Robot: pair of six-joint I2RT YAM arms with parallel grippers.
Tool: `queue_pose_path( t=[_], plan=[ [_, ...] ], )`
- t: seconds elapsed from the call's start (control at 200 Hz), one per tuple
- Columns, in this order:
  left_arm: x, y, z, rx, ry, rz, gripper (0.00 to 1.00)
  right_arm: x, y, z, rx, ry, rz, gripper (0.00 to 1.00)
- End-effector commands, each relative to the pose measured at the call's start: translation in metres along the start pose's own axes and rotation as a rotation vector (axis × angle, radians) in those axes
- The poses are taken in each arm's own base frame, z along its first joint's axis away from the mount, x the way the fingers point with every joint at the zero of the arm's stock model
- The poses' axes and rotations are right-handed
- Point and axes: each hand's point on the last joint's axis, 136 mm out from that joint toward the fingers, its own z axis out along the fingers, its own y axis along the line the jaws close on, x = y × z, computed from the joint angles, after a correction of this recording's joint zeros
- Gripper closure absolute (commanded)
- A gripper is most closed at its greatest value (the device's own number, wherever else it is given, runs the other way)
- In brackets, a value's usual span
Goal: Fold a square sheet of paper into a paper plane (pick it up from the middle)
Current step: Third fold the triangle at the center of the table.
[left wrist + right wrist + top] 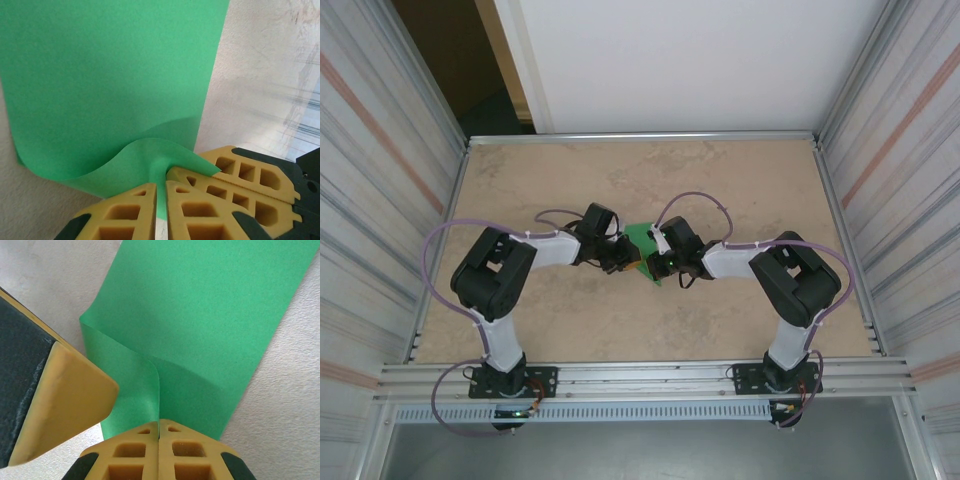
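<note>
Evidently the pick-up from the middle is in hand. No crease has been pressed yet.

On the left, the black-and-yellow left gripper reaches in to the centre of the beige mottled tabletop. In its wrist view the 2 yellow fingers stand almost together, with a curled lip of paper lying beyond the open slit between them.

Between the arms sits the thin, bright green square sheet of paper. Most of it lies flat on the table, while its near edge is bunched up into a hump.

On the right, the right gripper is fully closed on that same raised edge, close beside the left one.

Next, I judge, the right grip must keep holding the paper while the left gripper moves alone to the sheet's left edge, since uneven pulling could tear or skew the sheet.
</note>
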Motion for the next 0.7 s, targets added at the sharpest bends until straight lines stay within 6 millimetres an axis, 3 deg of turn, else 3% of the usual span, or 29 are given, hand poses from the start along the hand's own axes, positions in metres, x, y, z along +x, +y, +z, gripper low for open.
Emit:
queue_pose_path(
  t=[0.0,0.281,0.406,0.697],
  plan=[
    [0.0,0.0,0.003,-0.022,0.009,0.013,0.86,0.013,-0.006,0.006,0.013,0.06,0.04,1.0],
    [-0.025,-0.017,-0.015,-0.006,-0.032,0.079,0.85,0.011,-0.005,0.005,0.011,0.056,0.039,1.0],
    [-0.046,-0.017,-0.024,0.0,-0.06,0.091,0.83,0.008,-0.002,0.002,0.001,0.046,0.039,1.0],
    [-0.076,0.0,-0.003,-0.126,-0.012,0.114,0.84,0.002,0.002,-0.002,-0.011,0.032,0.041,1.0]
  ],
)
